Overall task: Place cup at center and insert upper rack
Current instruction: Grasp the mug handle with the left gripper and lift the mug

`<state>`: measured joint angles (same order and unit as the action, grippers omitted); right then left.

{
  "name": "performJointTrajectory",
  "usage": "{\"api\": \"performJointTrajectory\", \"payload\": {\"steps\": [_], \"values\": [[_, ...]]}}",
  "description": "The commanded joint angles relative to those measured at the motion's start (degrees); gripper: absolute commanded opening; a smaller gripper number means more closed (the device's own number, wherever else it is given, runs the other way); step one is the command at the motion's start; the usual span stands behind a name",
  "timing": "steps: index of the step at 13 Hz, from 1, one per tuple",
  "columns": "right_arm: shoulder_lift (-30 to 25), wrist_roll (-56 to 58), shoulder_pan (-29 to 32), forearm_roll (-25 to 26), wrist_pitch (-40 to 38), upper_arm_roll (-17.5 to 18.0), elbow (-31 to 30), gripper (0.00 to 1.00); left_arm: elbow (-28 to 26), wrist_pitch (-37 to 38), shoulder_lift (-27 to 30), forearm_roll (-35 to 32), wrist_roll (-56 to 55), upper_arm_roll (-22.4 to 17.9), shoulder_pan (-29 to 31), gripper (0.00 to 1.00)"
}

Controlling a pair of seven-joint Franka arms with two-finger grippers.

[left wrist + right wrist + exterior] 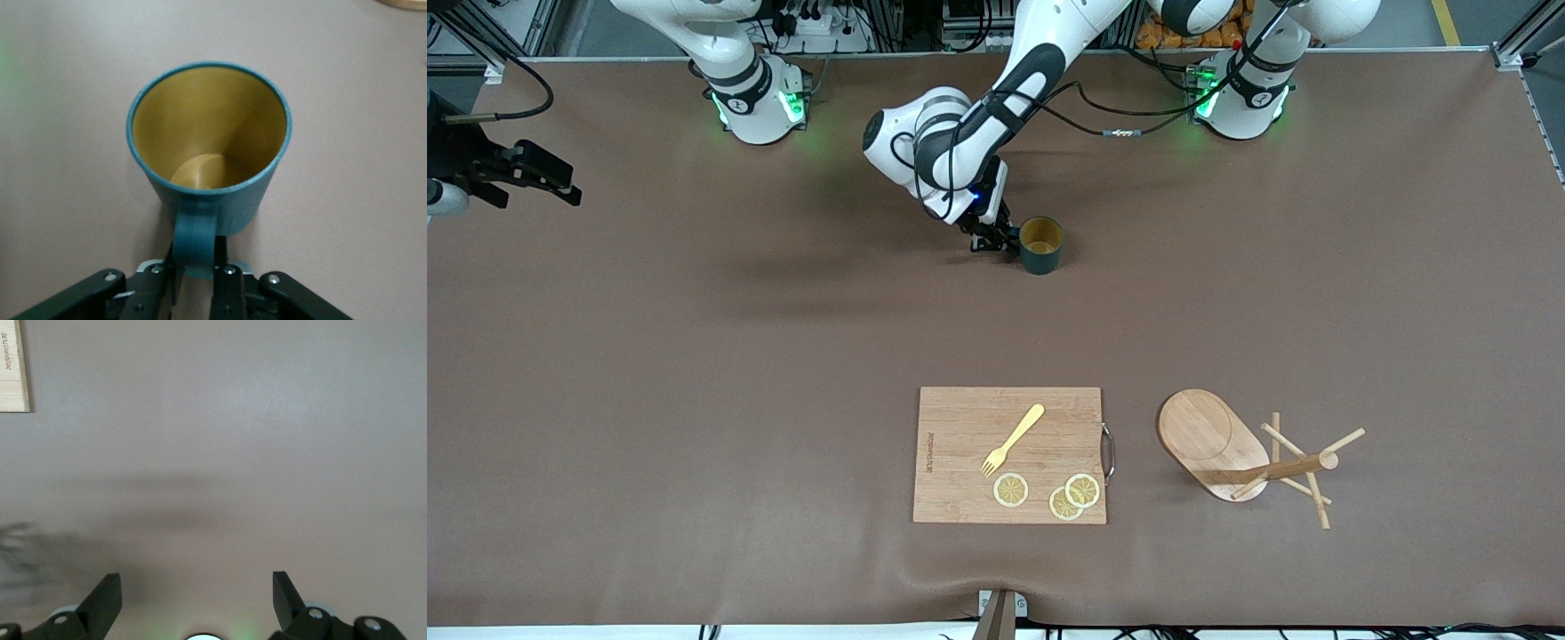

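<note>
Front view: cutting board [1009,455] lies lowest, upper rack [1232,449] upright at its 3 o'clock; cup [1040,244] sits at 12. Left wrist view: left gripper [198,270] pinches the cup's handle [195,240]; lift it level. Right wrist view: right gripper [197,600] spread, waiting.

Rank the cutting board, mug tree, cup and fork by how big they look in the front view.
1. cutting board
2. mug tree
3. fork, long but thin
4. cup, though it sits farther from the camera
</note>
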<state>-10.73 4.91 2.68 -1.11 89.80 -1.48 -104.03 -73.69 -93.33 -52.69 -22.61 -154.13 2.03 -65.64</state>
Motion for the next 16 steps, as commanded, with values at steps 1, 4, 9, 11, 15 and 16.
{"api": "performJointTrajectory", "payload": {"steps": [1,4,9,11,15,16], "values": [[-1.0,-0.8,-0.5,-0.1,-0.5,0.3,0.3,1.0,1.0,1.0,0.0,1.6,-0.3,-0.4,0.0,0.0],[-1.0,-0.8,-0.5,-0.1,-0.2,0.7,0.4,1.0,1.0,1.1,2.8,2.9,0.8,-0.4,2.9,0.0],[-1.0,-0.6,-0.5,-0.1,-0.4,0.7,0.4,1.0,1.0,1.1,12.0,9.1,10.9,-0.4,9.8,0.0],[-1.0,-0.6,-0.6,-0.1,-0.3,0.8,0.5,1.0,1.1,1.0,16.9,12.7,15.1,-0.2,14.3,0.0],[-1.1,-0.9,-1.7,0.0,-0.3,0.8,0.6,1.0,1.4,-0.9,24.2,20.9,25.9,0.1,22.1,0.0],[-1.1,-0.9,-1.7,0.0,-0.3,0.8,0.6,1.0,1.4,-2.1,26.3,23.5,28.0,0.0,24.2,0.0]]}}
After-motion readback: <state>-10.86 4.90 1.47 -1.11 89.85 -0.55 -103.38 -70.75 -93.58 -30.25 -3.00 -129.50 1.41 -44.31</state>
